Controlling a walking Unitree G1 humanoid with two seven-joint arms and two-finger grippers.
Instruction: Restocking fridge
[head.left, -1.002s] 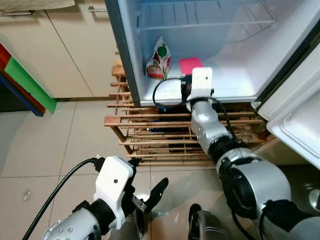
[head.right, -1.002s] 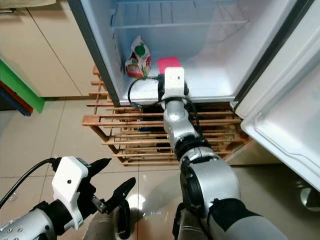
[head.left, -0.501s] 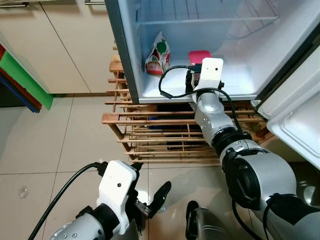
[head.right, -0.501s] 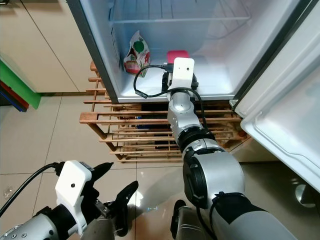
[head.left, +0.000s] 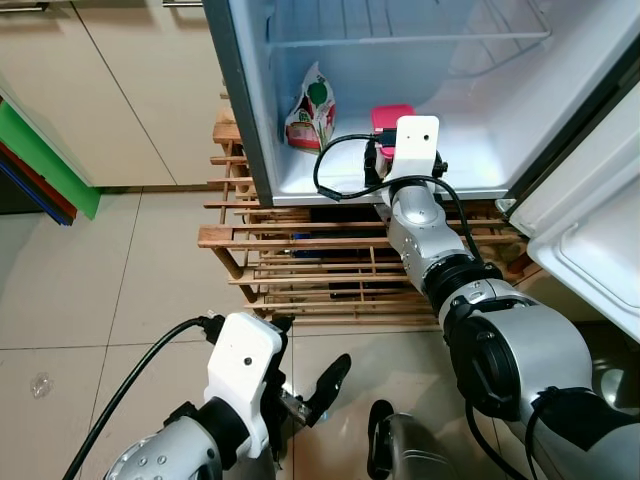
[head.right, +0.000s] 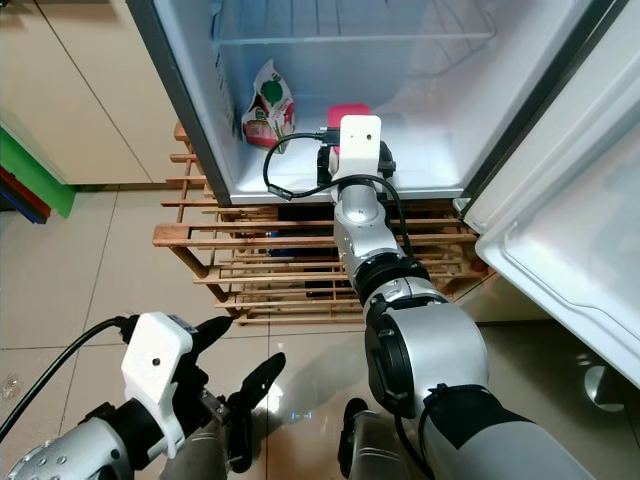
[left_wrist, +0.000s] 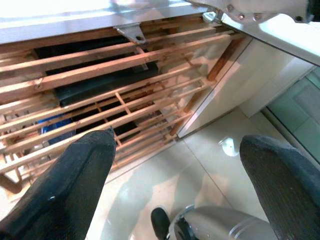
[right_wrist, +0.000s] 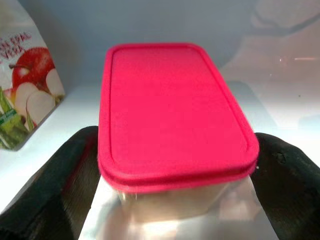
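Observation:
A clear container with a pink lid (right_wrist: 170, 110) rests on the fridge's white bottom floor (head.left: 470, 170). My right gripper (right_wrist: 177, 175) reaches into the fridge. Its black fingers (right_wrist: 75, 170) are at both sides of the container, closed on it. A snack bag with an apple picture (head.left: 312, 110) stands upright just left of the container (head.left: 392, 115), close to the fridge's left wall. My left gripper (head.left: 305, 385) hangs low over the tiled floor, open, with nothing between its fingers (left_wrist: 65, 190).
A wire shelf (head.left: 400, 40) spans the fridge above the container. The open fridge door (head.left: 590, 230) stands at the right. A wooden slatted rack (head.left: 300, 240) carries the fridge. Beige cabinets (head.left: 130, 100) and coloured boards (head.left: 50, 160) are at the left.
My right gripper has closed on the pink-lidded container in the fridge, beside the snack bag. The camera has shifted a little. The left gripper stays low and open.

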